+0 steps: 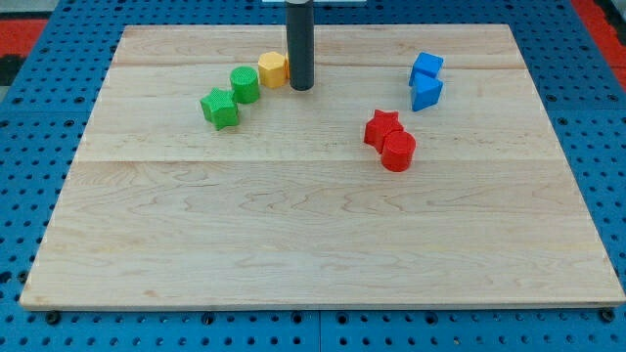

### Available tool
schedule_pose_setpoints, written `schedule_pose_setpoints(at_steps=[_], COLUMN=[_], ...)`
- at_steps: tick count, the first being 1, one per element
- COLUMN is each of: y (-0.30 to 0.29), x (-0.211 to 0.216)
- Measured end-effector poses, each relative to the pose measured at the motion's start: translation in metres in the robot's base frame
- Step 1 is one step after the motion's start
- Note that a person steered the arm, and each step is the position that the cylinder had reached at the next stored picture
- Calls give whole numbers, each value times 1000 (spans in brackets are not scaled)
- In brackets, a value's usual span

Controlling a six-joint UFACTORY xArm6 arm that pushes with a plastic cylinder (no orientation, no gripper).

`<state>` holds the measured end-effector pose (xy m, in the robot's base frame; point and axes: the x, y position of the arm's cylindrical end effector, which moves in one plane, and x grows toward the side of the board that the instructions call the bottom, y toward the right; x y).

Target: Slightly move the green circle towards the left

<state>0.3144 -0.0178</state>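
The green circle [245, 84] sits on the wooden board [293, 235] at the upper left, touching the green star [220, 108] at its lower left and the yellow hexagon [273, 69] at its upper right. My tip [301, 86] rests on the board just to the right of the yellow hexagon, about a block's width to the right of the green circle. The rod stands upright.
A red star [382, 128] and a red circle [398, 152] touch each other right of centre. Two blue blocks sit at the upper right: one [426, 66] above a blue triangle [426, 93]. Blue pegboard [29, 147] surrounds the board.
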Motion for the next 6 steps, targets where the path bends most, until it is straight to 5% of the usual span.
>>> schedule_pose_setpoints(at_steps=[3, 6], y=[0, -87], x=[0, 0])
